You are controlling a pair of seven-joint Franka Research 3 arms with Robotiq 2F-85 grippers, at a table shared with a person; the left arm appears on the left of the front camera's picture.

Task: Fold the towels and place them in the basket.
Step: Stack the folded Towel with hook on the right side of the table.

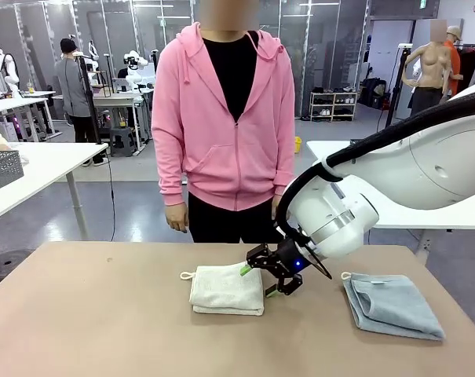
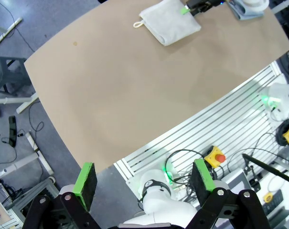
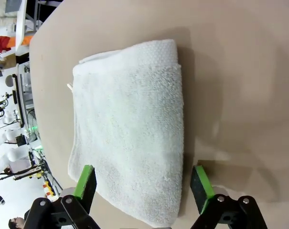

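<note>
now both arms' fingers (image 3: 86,183) gape wide, right over cream towel (image 3: 130,129), holding nothing.

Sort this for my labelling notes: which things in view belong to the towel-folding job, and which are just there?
Job things:
- cream-white towel, folded
- light blue towel, folded
- right gripper, open beside the cream-white towel

Just there:
- grey mesh basket on the far side table
- person in a pink hoodie
</note>
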